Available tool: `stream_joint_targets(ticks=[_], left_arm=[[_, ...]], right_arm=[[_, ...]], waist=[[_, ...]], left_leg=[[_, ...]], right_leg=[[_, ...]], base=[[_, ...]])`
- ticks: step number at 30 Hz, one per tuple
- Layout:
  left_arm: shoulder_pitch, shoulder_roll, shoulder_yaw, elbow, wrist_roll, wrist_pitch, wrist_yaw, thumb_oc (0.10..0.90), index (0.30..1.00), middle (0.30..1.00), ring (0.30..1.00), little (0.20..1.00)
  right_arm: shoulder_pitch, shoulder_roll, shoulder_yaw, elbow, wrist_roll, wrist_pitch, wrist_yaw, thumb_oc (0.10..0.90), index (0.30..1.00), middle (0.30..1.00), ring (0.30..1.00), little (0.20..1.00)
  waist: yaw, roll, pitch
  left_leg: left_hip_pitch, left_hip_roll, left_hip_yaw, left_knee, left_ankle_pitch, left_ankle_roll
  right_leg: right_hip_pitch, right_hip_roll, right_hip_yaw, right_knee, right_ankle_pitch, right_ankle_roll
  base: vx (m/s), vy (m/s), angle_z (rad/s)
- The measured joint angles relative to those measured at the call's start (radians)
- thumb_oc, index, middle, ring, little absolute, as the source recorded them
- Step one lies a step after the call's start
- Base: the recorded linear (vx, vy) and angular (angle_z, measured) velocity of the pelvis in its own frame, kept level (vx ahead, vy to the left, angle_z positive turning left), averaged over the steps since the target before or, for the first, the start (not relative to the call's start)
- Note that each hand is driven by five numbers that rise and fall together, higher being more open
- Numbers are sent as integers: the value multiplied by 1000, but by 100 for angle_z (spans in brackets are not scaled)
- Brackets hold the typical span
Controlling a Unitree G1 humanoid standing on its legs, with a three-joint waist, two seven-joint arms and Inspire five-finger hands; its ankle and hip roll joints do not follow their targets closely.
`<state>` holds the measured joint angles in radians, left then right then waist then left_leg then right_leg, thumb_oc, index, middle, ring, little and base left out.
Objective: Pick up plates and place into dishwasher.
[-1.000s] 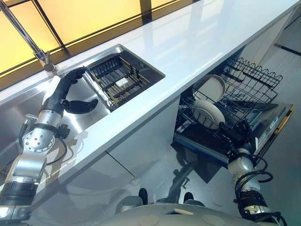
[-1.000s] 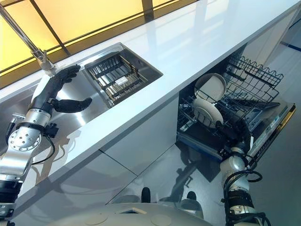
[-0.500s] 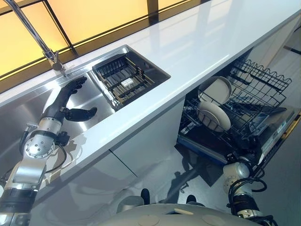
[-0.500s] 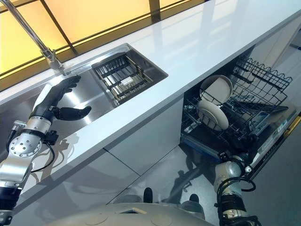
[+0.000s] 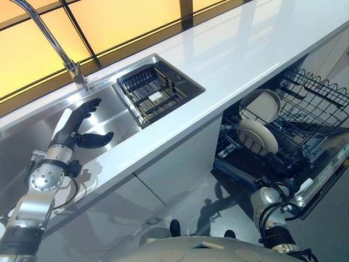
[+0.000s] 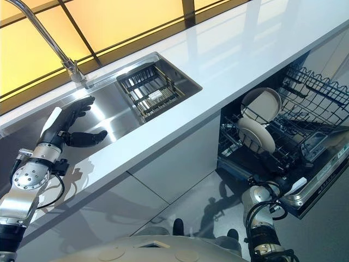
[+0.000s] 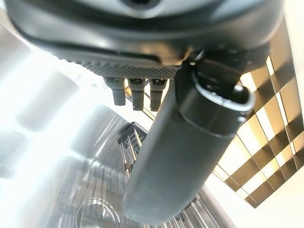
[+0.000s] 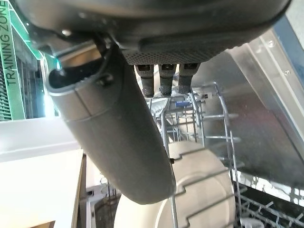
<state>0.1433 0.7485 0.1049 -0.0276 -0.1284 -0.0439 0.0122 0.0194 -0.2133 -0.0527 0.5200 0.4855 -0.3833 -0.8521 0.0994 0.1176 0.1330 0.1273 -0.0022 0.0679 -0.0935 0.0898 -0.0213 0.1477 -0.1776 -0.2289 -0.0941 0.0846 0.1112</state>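
Left hand (image 5: 76, 124): over the steel sink (image 5: 117, 109), fingers straight and spread, thumb out to the side, holding nothing. A second ago its fingertips reached nearer the sink rack; it now hangs a little nearer the robot, over the basin floor.
Right hand (image 8: 156, 57): low in front of the open dishwasher (image 5: 313, 174), by the lip of its dropped door. In its wrist view the fingers are straight, the thumb stretched out, nothing in its hold. A second ago it was at the lower rack's edge, close to the nearer plate; it has since stayed by the rack.
Plates (image 5: 257, 136): two white plates stand on edge in the lower rack (image 5: 305, 128), one just behind the other (image 5: 260, 103), as they did before.
Sink rack (image 5: 155, 98): dark wire basket sits in the right part of the sink, unchanged.
Counter (image 5: 229, 49): white, glossy, running above the dishwasher.
View: the whole scene has slid slightly rightward since the earlier frames; the camera shifted.
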Motion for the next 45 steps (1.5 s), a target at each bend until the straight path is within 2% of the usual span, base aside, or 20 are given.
stream_joint_targets(ticks=[9, 14, 18, 23, 27, 36, 45], left_arm=[[8, -3, 0, 0, -1, 0, 0, 800, 900, 900, 900, 900], [8, -6, 0, -3, -1, 0, 0, 800, 900, 900, 900, 900], [16, -10, 0, -13, -1, 0, 0, 800, 900, 900, 900, 900], [18, -11, 0, -13, -1, 0, 0, 800, 900, 900, 900, 900], [18, -13, -1, -13, -1, 0, 0, 800, 900, 900, 900, 900], [19, -13, -1, -14, -1, 0, -1, 800, 900, 900, 900, 900], [10, -13, -2, -23, -1, 2, -8, 800, 900, 900, 900, 900]], right_arm=[[2, 6, -68, 100, 119, -48, -67, 800, 900, 900, 900, 900], [8, 6, -70, 103, 119, -79, -128, 800, 900, 900, 900, 900], [8, 14, -68, 102, 112, -79, -138, 800, 900, 900, 900, 900], [13, 29, -54, 103, 170, -71, 15, 800, 900, 900, 900, 900], [12, 18, -28, 103, 180, -27, 121, 800, 900, 900, 900, 900], [12, -37, -14, 115, 173, 69, 194, 800, 900, 900, 900, 900], [12, -95, -19, 164, 180, 155, 324, 800, 900, 900, 900, 900]], waist=[[6, 0, 0], [0, 0, 0], [1, 1, 1], [1, 1, 1], [8, 0, 2], [11, -9, 13], [13, -38, 43]], left_leg=[[0, -1, 0, 0, 0, 0], [0, -1, 0, 0, 0, 0], [0, -1, 0, 0, 0, 0], [0, -1, 1, 0, 0, 0], [-1, -1, 0, 0, 0, 0], [-1, -1, -1, 0, 0, 0], [7, -2, -16, 0, 1, 1]], right_leg=[[0, -1, 0, 0, -4, 5], [0, -1, 1, 0, -4, 5], [-1, -1, 1, 0, -4, 5], [-1, -1, 1, 0, -4, 5], [-2, -1, 0, 0, -4, 5], [-1, -1, -1, 0, -4, 6], [17, 0, -14, 0, -4, 6]], base=[[0, 0, 0], [0, 0, 0], [0, 0, 0], [0, 0, 0], [0, 0, 0], [3, -2, 0], [36, -11, 4]])
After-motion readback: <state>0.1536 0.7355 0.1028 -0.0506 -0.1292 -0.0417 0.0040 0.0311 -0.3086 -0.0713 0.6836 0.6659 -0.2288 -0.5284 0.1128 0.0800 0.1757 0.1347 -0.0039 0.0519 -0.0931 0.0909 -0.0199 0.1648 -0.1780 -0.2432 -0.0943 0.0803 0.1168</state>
